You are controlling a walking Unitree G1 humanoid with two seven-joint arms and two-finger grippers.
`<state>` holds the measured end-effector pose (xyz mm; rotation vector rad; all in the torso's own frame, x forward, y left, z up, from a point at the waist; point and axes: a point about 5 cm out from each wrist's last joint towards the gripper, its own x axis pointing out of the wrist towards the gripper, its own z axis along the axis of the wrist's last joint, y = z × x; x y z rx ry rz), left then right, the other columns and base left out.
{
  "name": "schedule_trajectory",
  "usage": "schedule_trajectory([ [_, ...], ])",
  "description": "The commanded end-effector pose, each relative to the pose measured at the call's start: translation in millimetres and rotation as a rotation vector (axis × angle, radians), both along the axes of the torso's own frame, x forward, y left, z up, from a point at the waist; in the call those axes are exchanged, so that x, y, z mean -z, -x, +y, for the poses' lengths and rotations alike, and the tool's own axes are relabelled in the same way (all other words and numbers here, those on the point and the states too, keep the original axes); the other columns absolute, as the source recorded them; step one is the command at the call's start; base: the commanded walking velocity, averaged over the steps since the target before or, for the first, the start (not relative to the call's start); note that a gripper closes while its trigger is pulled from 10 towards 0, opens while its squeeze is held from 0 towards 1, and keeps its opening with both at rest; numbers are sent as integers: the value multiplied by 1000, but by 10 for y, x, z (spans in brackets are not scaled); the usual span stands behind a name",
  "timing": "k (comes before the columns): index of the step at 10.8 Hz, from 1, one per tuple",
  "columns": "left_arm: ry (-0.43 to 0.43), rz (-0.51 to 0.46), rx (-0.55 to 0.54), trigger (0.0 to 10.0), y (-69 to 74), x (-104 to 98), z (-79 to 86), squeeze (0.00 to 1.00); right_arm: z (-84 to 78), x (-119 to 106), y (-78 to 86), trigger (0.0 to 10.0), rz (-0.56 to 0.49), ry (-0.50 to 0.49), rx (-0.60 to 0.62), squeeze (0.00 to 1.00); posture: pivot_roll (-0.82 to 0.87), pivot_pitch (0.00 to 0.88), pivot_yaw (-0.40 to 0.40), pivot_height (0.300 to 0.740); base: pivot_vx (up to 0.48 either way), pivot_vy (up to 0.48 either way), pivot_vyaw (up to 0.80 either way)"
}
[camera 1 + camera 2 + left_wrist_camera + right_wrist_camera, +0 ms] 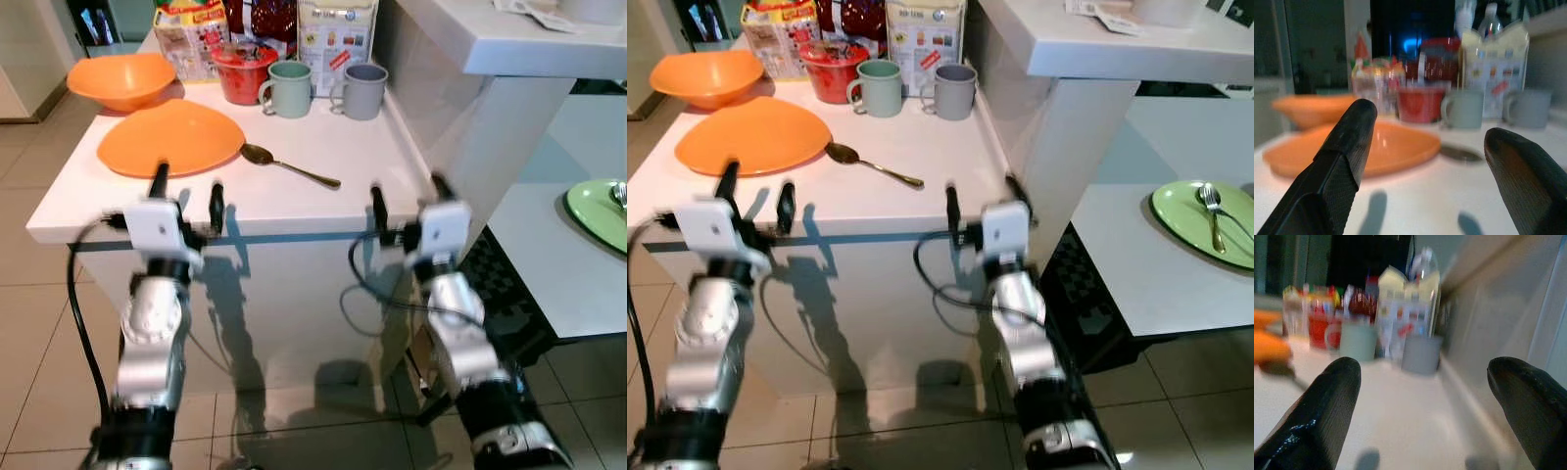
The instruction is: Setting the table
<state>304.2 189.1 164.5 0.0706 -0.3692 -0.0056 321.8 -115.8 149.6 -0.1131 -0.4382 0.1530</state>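
Observation:
An orange plate [171, 136] lies on the white counter [323, 147], with an orange bowl [121, 79] behind it and a metal spoon [290, 167] to its right. A red cup [242, 71], a green mug [288, 88] and a grey mug [362, 90] stand at the back. My left gripper [187, 193] is open at the counter's front edge, just before the plate. My right gripper [409, 198] is open at the front right corner, nothing between its fingers. A green plate [1205, 219] with a fork [1212, 212] lies on the lower table at the right.
Food boxes [336, 37] and packets [189, 37] line the back of the counter. A white pillar and raised shelf [490, 59] border the counter's right side. The lower white table [1156, 264] extends right. Tiled floor [39, 392] lies below.

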Motion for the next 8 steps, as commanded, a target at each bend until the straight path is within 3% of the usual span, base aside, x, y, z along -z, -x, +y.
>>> schedule_trajectory([
  [1,-4,-63,5,10000,-40,-240,9,0,-41,-193,-56,10000,-44,-32,1,0,108,0,-42,740,0,0,0],
  [3,-9,-67,7,10000,-74,-331,15,0,-72,-218,-109,10000,-35,-23,2,0,118,0,-43,740,0,0,0],
  [5,-75,-5,20,10000,-85,-223,-28,0,-81,-69,-105,10000,31,-26,11,0,123,0,-40,740,0,0,0],
  [8,-88,39,29,10000,-89,-200,-14,0,-49,-49,-80,10000,49,-33,1,0,122,0,-29,740,0,0,0],
])
